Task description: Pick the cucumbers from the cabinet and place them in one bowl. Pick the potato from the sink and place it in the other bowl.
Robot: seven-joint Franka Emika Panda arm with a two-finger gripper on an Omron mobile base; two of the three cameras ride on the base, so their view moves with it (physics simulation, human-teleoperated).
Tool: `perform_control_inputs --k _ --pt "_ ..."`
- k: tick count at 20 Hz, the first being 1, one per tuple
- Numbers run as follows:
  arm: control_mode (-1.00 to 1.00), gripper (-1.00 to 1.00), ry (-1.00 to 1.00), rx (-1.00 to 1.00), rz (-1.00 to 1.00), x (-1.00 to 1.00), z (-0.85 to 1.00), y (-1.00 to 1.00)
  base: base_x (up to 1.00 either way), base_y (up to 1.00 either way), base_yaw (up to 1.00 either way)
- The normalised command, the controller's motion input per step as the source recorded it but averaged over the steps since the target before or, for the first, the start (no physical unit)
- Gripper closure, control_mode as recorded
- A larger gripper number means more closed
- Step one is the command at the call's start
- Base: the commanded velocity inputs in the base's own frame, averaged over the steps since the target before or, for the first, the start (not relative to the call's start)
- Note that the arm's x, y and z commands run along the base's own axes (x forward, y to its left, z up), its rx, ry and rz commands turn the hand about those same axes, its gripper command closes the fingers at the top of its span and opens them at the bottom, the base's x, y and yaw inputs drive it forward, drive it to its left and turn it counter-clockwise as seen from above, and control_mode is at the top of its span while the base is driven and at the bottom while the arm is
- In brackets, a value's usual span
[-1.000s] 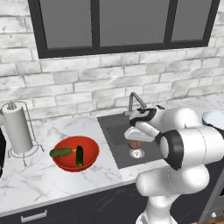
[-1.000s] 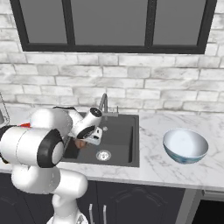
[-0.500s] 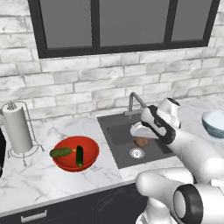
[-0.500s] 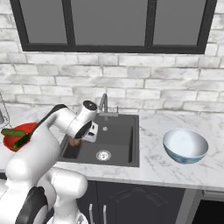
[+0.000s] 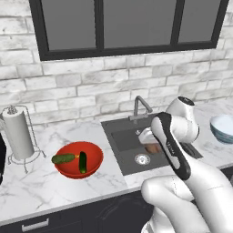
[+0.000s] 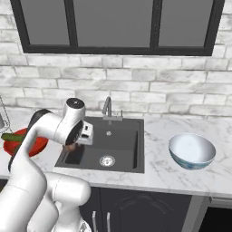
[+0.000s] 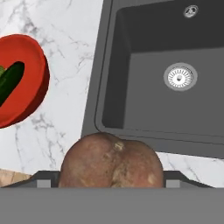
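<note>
Two cucumbers (image 5: 73, 159) lie in the red bowl (image 5: 93, 153), left of the sink (image 6: 124, 149). The gripper (image 7: 111, 175) grasps the potato (image 7: 111, 162) above the sink's left part. The blue bowl (image 6: 192, 151) sits on the counter, right.

2 cucumbers (image 5: 73, 159) in red bowl (image 5: 93, 154)

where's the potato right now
The potato sits between the end effector's fingertips at the bottom of the hand view, raised above the sink's left rim, with the red bowl off to its left.
</note>
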Motion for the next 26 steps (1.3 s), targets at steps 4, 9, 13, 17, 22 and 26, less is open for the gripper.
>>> perform_control_inputs --k 4,9,13,17,22,26 --pt "-1.00 1.00 0.00 -0.24 0.00 -0.35 0.52 0.00 0.00 0.00 0.00" --pt "-1.00 1.00 0.00 -0.12 0.00 -0.67 0.78 0.00 0.00 0.00 0.00" --pt "-1.00 1.00 0.00 -0.05 0.00 -0.79 0.71 0.04 0.00 0.00 0.00" --pt "-1.00 1.00 -0.02 -0.04 0.00 -0.43 0.17 0.05 0.00 0.00 0.00" --pt "-1.00 1.00 0.00 0.00 0.00 0.00 0.00 0.00 0.00 0.00 0.00" --pt "-1.00 1.00 0.00 0.00 0.00 0.00 0.00 0.00 0.00 0.00 0.00"
